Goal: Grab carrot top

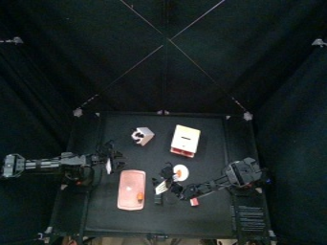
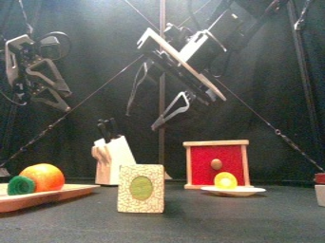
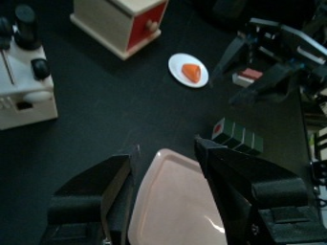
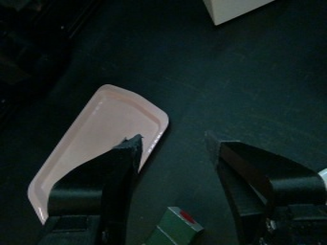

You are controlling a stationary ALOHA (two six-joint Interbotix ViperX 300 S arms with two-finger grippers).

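The small orange oval carrot piece (image 3: 192, 72) lay on a small white round plate (image 1: 181, 172) near the black desk's (image 1: 217, 144) centre. The left pincer (image 3: 169, 170) hung spread behind the flat pink rectangular board (image 3: 173, 206) at eight o'clock. The right pincer (image 4: 170, 145) stood spread, empty, beside the plate.
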